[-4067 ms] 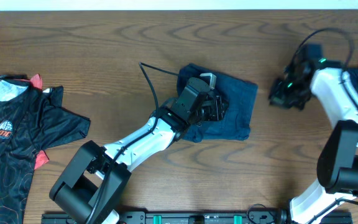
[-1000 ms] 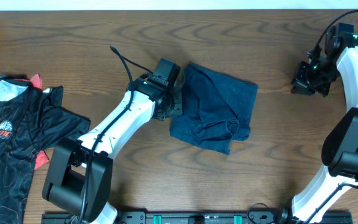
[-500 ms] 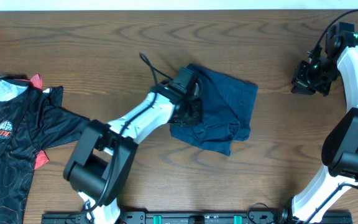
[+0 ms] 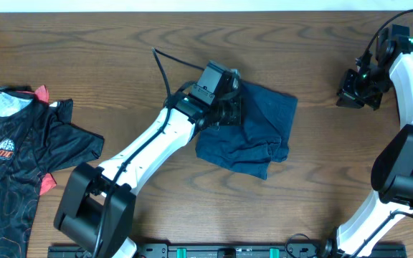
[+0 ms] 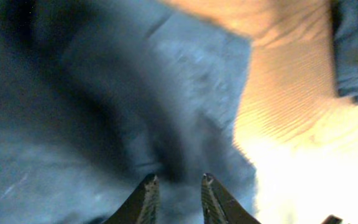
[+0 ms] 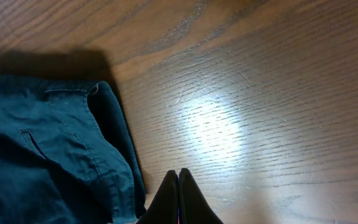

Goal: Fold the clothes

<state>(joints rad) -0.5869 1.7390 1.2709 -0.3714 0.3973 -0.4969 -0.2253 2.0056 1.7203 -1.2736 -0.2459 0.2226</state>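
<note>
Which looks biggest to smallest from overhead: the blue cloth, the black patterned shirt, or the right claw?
1. black patterned shirt, though partly out of frame
2. blue cloth
3. right gripper

The top camera hung high over the table [image 4: 120, 43] and looked straight down, far enough off to see both arms. The left wrist camera sat just behind the left pincer [image 5: 176, 180] and looked out past its tips, so near the blue cloth [image 5: 104, 93] ahead that things were blurry. The right wrist camera sat behind the right pincer [image 6: 179, 173] and looked down at the wood. All three views shared the blue cloth, left of the right pincer's tips.
</note>
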